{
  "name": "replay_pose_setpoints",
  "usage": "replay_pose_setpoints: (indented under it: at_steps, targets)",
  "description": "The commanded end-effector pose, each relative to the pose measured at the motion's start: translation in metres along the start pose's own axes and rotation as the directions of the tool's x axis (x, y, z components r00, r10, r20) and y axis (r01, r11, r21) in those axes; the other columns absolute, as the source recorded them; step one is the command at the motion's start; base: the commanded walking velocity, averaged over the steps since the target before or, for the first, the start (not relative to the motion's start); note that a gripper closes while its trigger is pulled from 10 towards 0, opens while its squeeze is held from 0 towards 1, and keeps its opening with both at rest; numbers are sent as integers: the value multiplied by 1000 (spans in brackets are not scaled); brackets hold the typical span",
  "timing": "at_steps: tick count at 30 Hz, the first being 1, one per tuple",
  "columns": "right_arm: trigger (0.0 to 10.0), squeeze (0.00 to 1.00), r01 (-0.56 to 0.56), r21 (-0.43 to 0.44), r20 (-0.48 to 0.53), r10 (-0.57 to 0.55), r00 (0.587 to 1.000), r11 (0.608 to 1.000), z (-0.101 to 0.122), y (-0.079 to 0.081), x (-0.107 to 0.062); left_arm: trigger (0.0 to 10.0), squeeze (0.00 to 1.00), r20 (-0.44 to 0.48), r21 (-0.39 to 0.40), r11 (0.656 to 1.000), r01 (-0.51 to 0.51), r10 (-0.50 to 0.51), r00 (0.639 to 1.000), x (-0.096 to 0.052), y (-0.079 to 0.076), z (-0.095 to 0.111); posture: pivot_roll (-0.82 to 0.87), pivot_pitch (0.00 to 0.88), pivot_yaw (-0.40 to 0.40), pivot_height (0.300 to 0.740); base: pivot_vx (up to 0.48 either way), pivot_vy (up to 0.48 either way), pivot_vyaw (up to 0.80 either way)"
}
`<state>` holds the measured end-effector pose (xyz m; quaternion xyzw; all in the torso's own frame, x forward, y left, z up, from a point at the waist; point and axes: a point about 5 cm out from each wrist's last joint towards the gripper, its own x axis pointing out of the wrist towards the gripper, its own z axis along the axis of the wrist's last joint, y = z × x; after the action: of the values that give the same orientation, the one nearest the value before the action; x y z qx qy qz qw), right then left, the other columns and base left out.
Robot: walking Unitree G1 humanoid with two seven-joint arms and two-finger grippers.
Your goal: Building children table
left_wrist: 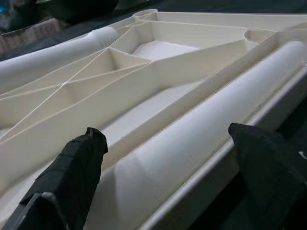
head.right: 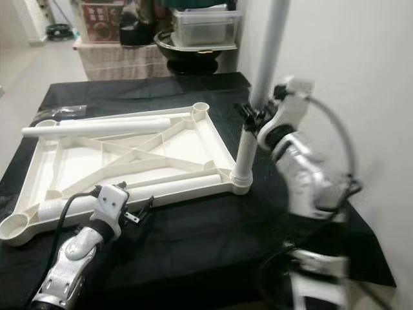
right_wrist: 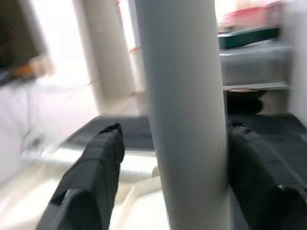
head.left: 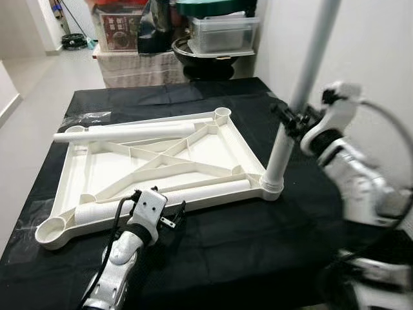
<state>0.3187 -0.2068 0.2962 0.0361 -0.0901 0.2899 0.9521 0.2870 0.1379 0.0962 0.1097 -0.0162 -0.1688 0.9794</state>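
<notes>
the right claw (head.left: 292,121) straddled the upright leg (head.left: 303,90), fingers open; unheld, it risked tilting. the left claw (left_wrist: 168,163) gaped over a loose leg (head.left: 193,192).

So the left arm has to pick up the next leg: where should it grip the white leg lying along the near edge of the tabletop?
Probably mid-length on the near leg, coming from above. It lies flat between the tabletop rim and a rib, so only its top and upper sides are free. The left gripper already straddles it, fingers open across the round tube.
</notes>
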Motion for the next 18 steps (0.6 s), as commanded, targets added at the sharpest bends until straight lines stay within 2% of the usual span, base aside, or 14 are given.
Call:
replay_pose_setpoints:
  at_steps: [1,3,4,7,18]
  targets:
    - [10000,0,-223,-18,15,223,975,975,1,24,6,10000,0,-60,2,1000,12,-12,998,-4,-1,-12,-22,0,-52,740,0,0,0]
    - [10000,0,-238,-77,-59,234,970,968,-8,16,1,10000,0,-61,2,1000,11,-11,998,-4,-1,-12,-18,0,-54,740,0,0,0]
    - [10000,0,-245,-86,-107,235,966,966,-18,11,0,10000,0,-61,2,1000,11,-10,998,-5,-1,-12,-17,0,-53,740,0,0,0]
    - [10000,0,-256,-94,-165,238,957,962,-30,5,1,10000,0,-61,3,1000,12,-12,998,-5,-1,-12,-9,0,-57,740,0,0,0]
    - [10000,0,-285,-55,-235,265,935,957,-54,1,13,10000,0,-63,10,1000,19,-19,998,-6,0,-12,-2,0,-57,740,0,0,0]
